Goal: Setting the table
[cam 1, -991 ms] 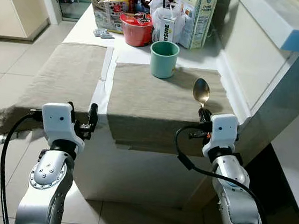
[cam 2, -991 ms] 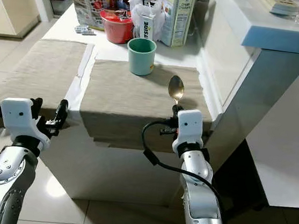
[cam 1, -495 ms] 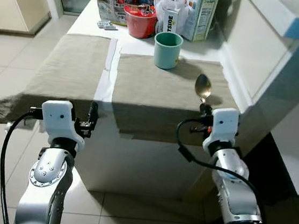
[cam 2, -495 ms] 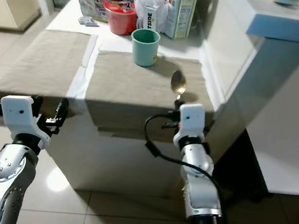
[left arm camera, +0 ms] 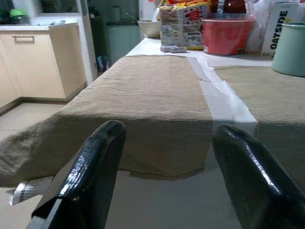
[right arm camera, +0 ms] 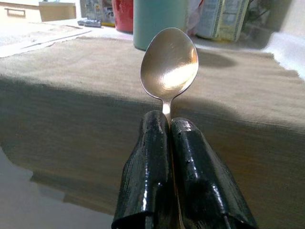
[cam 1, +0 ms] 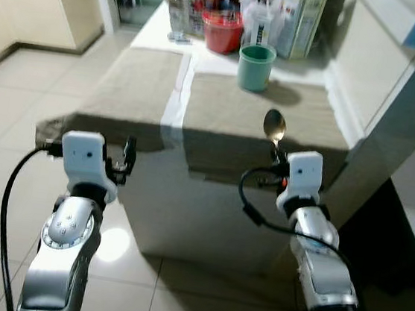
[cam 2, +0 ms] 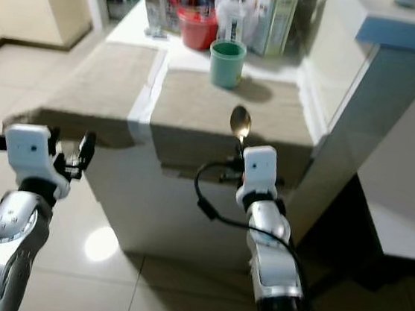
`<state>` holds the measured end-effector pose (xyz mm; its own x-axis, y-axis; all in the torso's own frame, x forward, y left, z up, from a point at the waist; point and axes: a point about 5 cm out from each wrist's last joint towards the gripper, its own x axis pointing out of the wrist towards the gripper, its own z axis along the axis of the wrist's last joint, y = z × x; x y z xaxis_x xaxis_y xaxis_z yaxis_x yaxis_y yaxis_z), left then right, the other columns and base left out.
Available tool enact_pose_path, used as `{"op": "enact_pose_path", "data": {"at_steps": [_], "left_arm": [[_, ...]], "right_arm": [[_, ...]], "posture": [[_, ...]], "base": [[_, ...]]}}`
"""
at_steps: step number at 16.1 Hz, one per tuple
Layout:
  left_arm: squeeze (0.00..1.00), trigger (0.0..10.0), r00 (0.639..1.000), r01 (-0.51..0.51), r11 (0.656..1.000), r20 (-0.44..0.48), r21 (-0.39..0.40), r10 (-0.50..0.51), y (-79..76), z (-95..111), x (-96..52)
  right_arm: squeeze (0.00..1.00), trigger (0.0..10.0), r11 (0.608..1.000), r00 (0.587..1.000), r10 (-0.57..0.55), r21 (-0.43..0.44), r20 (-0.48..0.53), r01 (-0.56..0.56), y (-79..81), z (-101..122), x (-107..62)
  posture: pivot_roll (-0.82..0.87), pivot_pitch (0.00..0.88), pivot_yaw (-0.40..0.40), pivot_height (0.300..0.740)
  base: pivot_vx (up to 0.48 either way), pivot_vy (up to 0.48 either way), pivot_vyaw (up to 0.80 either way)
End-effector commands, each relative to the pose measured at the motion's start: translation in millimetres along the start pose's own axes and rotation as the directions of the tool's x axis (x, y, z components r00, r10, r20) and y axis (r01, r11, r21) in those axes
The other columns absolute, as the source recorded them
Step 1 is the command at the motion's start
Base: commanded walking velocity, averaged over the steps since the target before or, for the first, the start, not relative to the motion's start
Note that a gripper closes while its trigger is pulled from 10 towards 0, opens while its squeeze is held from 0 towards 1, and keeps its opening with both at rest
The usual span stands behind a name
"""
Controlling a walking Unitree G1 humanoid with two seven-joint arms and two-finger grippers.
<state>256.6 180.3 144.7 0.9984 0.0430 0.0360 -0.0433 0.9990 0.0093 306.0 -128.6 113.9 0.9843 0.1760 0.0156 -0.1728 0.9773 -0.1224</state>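
Holding: my right gripper (right arm camera: 167,138) pinches the spoon (cam 1: 274,125) at 12 o'clock.
Laid: two placemats (cam 1: 261,116), green cup (cam 1: 257,57).
Left: spoon unplaced.
Idle: left gripper (left arm camera: 164,157), fingers spread.

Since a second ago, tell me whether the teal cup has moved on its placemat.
No. The teal cup sits at the far edge of the right placemat, beside the red bowl as before; the camera shifted.

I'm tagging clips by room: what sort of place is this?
Probably a home kitchen or dining nook: a table with cloth placemats, a green cup, grocery cartons, and cabinets.
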Motion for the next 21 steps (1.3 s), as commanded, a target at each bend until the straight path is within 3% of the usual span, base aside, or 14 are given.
{"op": "enact_pose_path", "data": {"at_steps": [1,7,12,17,21], "left_arm": [[0.00,10.0,1.000,0.010,1.000,0.003,0.005,-0.010,-2.4,2.1,4.8],[0.00,10.0,0.999,0.039,0.999,0.035,-0.010,-0.038,-8.5,5.1,4.3],[0.00,10.0,0.999,0.026,1.000,0.034,-0.010,-0.026,-7.6,4.0,4.5],[0.00,10.0,0.999,0.031,0.999,0.038,-0.024,-0.030,-8.2,4.7,5.3],[0.00,10.0,0.999,0.030,1.000,0.033,0.009,-0.030,-9.8,4.1,8.8]], "right_arm": [[0.00,0.0,1.000,1.000,-0.009,-0.008,0.015,0.009,-2.3,2.9,2.9],[0.00,0.0,1.000,1.000,-0.007,-0.020,0.027,0.008,-2.6,5.0,9.7],[0.00,0.0,1.000,1.000,0.014,-0.025,0.024,-0.013,2.9,2.6,10.9],[0.00,0.0,1.000,1.000,0.017,-0.025,0.017,-0.017,3.0,-0.1,9.6],[0.00,0.0,0.999,1.000,0.024,-0.029,0.014,-0.023,2.9,-1.2,9.1]], "posture": [[-0.08,0.024,0.068,0.740],[-0.08,0.007,0.065,0.740],[-0.07,0.004,0.063,0.740],[-0.07,0.006,0.064,0.740],[-0.08,0.000,0.061,0.740]], "base": [[0.000,-0.480,0.00],[0.000,-0.480,0.00],[0.000,0.000,0.00],[-0.458,0.000,0.00],[0.000,0.000,0.00]]}}
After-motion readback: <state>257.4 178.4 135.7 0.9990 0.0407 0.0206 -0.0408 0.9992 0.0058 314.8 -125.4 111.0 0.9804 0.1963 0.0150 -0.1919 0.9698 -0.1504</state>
